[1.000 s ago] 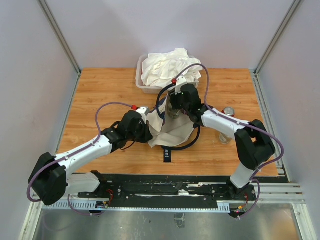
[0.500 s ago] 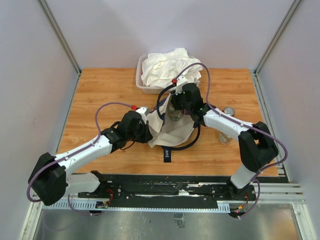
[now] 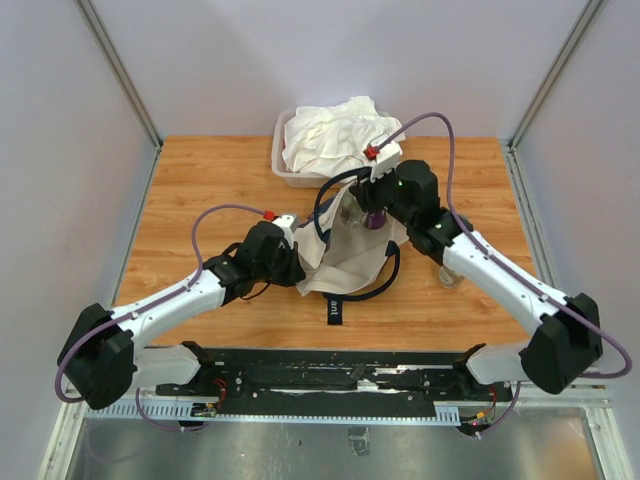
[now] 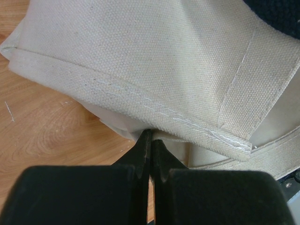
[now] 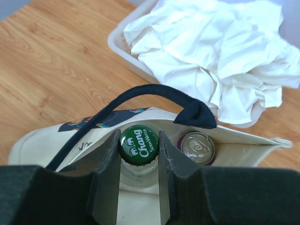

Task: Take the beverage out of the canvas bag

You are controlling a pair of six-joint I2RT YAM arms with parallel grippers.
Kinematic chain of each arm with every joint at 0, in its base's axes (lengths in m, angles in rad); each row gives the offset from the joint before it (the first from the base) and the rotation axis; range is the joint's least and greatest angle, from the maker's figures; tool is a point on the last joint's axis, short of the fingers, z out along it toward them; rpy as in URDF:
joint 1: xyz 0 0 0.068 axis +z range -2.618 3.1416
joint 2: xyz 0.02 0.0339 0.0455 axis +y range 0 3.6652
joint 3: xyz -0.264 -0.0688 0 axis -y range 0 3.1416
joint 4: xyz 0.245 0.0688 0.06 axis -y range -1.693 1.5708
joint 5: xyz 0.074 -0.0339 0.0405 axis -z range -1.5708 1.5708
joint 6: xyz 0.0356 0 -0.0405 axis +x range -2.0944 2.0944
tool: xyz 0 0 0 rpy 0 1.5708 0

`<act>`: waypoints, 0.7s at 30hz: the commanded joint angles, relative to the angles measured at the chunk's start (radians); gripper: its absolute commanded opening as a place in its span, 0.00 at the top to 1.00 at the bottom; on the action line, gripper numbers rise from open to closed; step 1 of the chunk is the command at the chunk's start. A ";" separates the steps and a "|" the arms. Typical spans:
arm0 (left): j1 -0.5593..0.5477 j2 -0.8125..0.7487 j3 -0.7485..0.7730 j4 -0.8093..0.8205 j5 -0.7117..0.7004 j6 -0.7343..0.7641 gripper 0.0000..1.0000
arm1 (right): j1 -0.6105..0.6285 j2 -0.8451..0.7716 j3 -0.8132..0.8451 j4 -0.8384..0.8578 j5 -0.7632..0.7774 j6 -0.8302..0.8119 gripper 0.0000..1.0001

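Note:
The cream canvas bag [image 3: 345,262] lies open at mid-table, its navy handle [image 5: 140,92] arching over the mouth. A glass beverage bottle with a green cap [image 5: 138,143] is being lifted up out of the bag [image 5: 47,140], and my right gripper [image 5: 138,151] is shut on its neck just under the cap. In the bag is a purple can [image 5: 198,147] with a silver top. From above, the right gripper [image 3: 356,213] is over the bag's far end. My left gripper [image 4: 150,135] is shut on the bag's hemmed edge [image 4: 164,56], at the bag's left side [image 3: 300,258].
A clear plastic tub [image 3: 281,160] heaped with white cloth [image 3: 335,135] stands just behind the bag. A small clear container [image 3: 447,277] sits on the wood under the right forearm. The bag's navy strap [image 3: 372,290] loops onto the table in front.
The right jaws closed onto the bottle. The right arm's elbow swung out to the right and the wrist shifted right and back. The left arm stayed put.

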 commanded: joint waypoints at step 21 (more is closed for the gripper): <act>-0.011 0.019 0.009 -0.015 0.034 0.009 1.00 | 0.024 -0.462 0.106 -0.050 0.531 -0.284 0.99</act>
